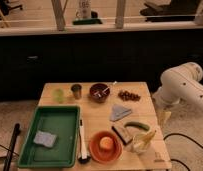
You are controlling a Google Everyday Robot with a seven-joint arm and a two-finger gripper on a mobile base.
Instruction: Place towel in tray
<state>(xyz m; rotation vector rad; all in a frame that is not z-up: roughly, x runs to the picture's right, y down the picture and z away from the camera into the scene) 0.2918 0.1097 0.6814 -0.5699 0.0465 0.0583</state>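
Note:
The large green tray [51, 151] lies at the table's front left. Inside it, toward its left front part, rests a small pale grey-blue folded towel [45, 138], lying flat on the tray floor. My gripper [163, 118] hangs from the white arm [184, 86] off the table's right edge, far from the tray and the towel. It is open, with nothing between its fingers.
On the wooden table [95, 115] stand a green cup [58, 94], a metal cup [76, 90], a dark bowl [99, 92], a grey wedge [120, 112], a green vegetable [136, 125] and an orange bowl [105, 146]. A long utensil [82, 142] lies beside the tray's right rim.

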